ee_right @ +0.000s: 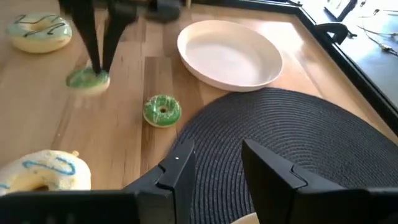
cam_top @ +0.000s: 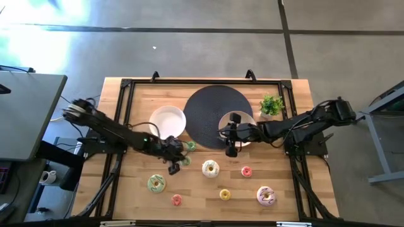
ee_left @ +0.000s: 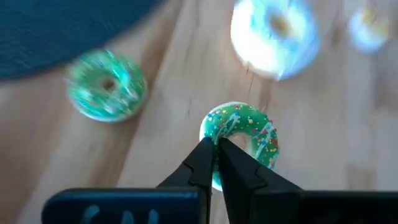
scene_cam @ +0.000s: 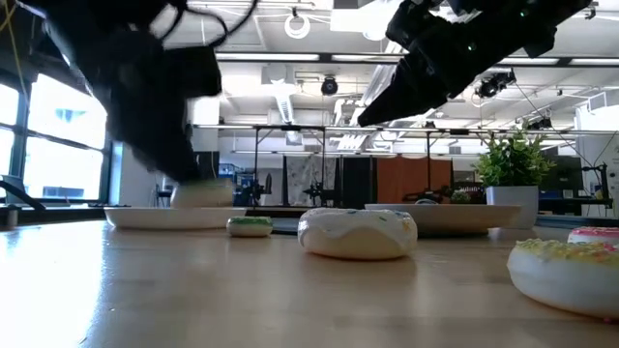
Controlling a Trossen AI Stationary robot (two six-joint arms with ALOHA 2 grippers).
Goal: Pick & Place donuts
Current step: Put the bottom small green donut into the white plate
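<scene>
My left gripper (ee_left: 216, 144) is shut on a small green-iced donut (ee_left: 245, 132) near the table's middle, in front of the white plate (cam_top: 167, 121). A second small green donut (ee_right: 162, 110) lies flat on the wood beside it, near the black disc (ee_right: 292, 143). My right gripper (ee_right: 217, 168) is open and hovers over the disc's near edge, touching nothing. A large white donut (cam_top: 210, 168), a large green one (cam_top: 156, 183), a large pink one (cam_top: 266, 196) and small pink, yellow and red donuts rest on the table's near half. My left gripper pinches one side of the small green donut's ring (ee_left: 219, 127) between its two fingers (ee_right: 93, 50), which come from above and point down. The donut stays about level under the fingertips, lifted clear of the wood.
A second white plate (cam_top: 247, 120) sits under the right arm at the disc's right side. A small potted plant (cam_top: 271, 105) stands near the far right corner. A dark frame (cam_top: 126, 85) runs along the table's edges. Bare wood lies between the scattered donuts.
</scene>
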